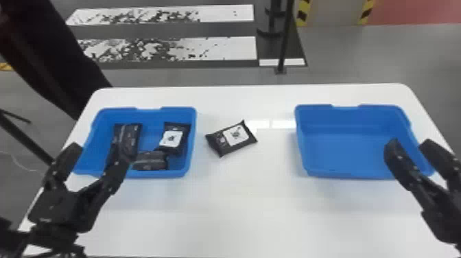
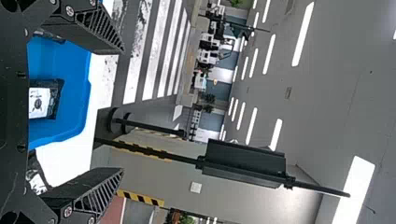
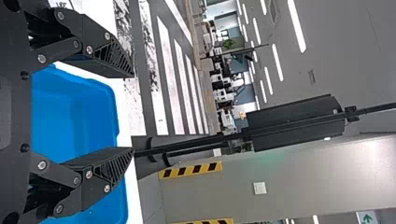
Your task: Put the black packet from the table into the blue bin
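black packet (image 1: 231, 138): between bins, right of left gripper (image 1: 96, 149); long axis slants near-left to far-right
nearer arm: left
grippers: both open

Black packet (image 1: 231, 138) — flat on white table (image 1: 240, 206), between the two bins, nearer the left one, touching neither. Soft pouch, oblong, white label with dark graphic facing up, set slantwise, right end farther off. Two blue bins, both plastic, open-topped, upright; which one is meant, can't tell. Left blue bin (image 1: 164, 174) holds three black packets: one (image 1: 174, 139) label up on the right side, one (image 1: 128, 137) dark face up on the left, one (image 1: 151, 161) crosswise near front wall. Right blue bin (image 1: 346, 151) — bare blue floor visible.
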